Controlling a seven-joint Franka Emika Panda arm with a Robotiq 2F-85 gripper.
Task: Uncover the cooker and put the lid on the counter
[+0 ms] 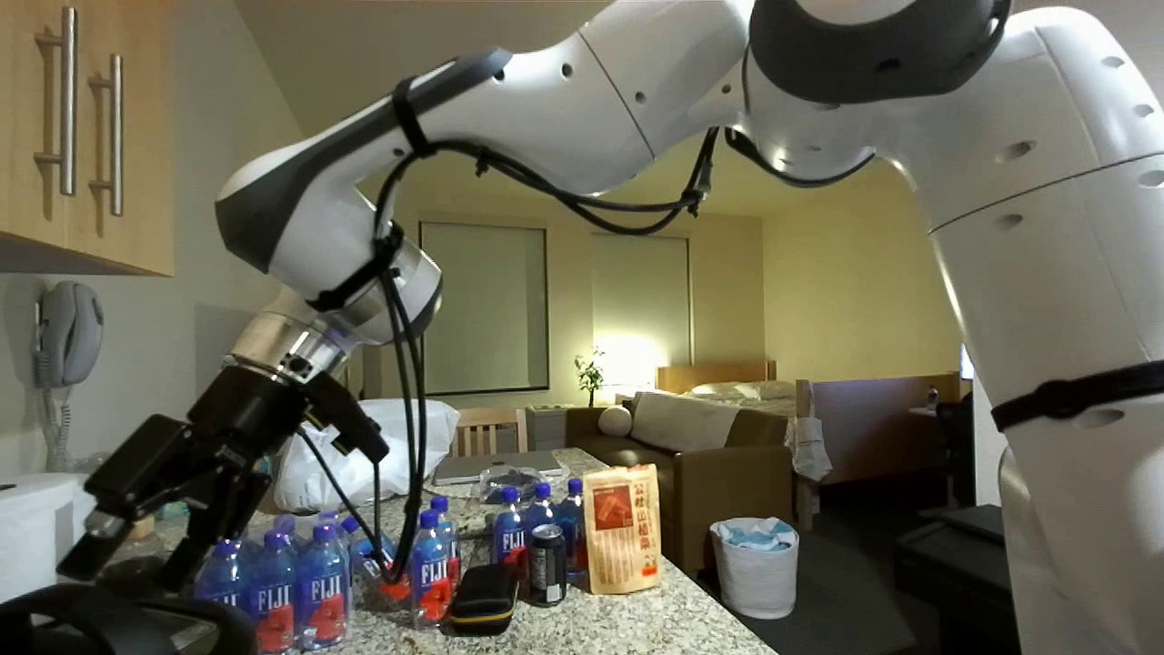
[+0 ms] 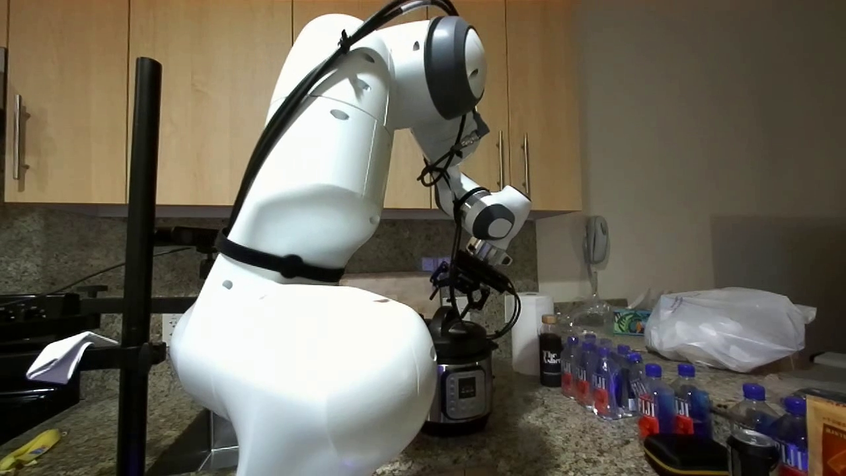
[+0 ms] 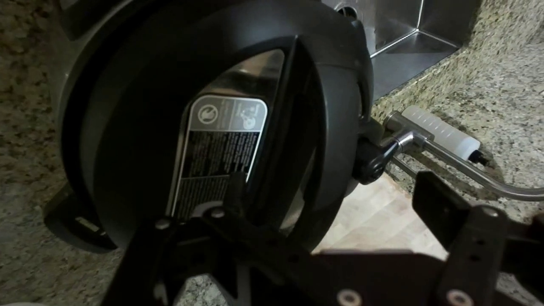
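Over the black lid [image 3: 131,140], you have the gripper [image 3: 329,182] with its fingers well apart and clamped on nothing. From the wrist camera, one fingertip crosses the printed label [image 3: 221,144] beside the handle [image 3: 293,123], and the other sits past the lid's edge. You seem to be straddling that bar, probably because it offers the one slim hold on such a broad dome. Whether the fingers reach down around it or only hang above, these views don't let you tell.

Your lid still covers the cooker [image 2: 461,396], which stands on the counter [image 2: 529,436]. The bottles [image 2: 601,383] are grouped off to one side, and the speckled stone between looks like your handiest landing spot.

Your arm [image 1: 564,118] arches high, then drops its wrist, bringing the gripper in on a slant rather than plumb, perhaps to meet the handle's angle. Straps bind the cables [image 2: 274,129] along it, presumably to stop them snagging as you lift.
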